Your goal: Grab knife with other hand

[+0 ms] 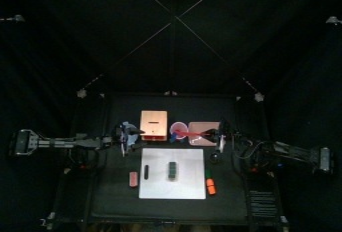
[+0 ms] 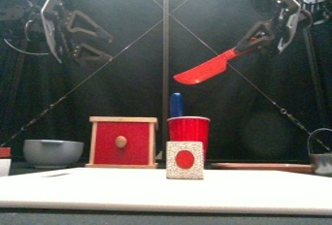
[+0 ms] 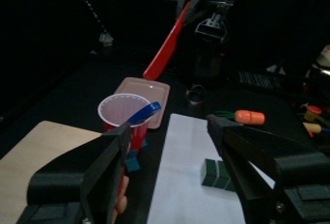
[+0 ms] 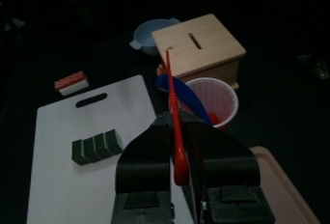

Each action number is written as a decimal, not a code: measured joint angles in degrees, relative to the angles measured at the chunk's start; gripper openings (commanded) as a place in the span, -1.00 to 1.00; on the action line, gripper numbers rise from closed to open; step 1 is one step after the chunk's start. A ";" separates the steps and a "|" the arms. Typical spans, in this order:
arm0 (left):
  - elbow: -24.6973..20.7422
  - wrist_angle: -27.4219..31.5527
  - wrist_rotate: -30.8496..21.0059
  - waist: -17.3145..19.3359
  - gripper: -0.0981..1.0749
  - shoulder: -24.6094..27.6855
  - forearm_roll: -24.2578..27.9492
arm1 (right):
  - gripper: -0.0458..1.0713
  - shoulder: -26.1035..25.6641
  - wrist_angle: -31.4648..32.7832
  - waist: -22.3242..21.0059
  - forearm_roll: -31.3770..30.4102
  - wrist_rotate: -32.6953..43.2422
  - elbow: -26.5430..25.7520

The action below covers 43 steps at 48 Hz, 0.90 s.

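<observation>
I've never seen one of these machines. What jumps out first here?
A red knife held high in the air by the right gripper, blade slanting down toward the table's middle. Below it stands a red cup beside a red-fronted wooden box. The left gripper hangs open, empty.

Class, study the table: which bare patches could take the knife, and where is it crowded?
Most of the white cutting board is bare, apart from the dark block. Crowded: the back strip with the wooden box and red cup. The right hand holds the knife aloft.
</observation>
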 measured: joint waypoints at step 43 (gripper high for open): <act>-12.83 14.41 0.18 -5.01 0.90 20.74 4.83 | -0.64 22.06 -29.62 17.75 -2.46 0.53 2.46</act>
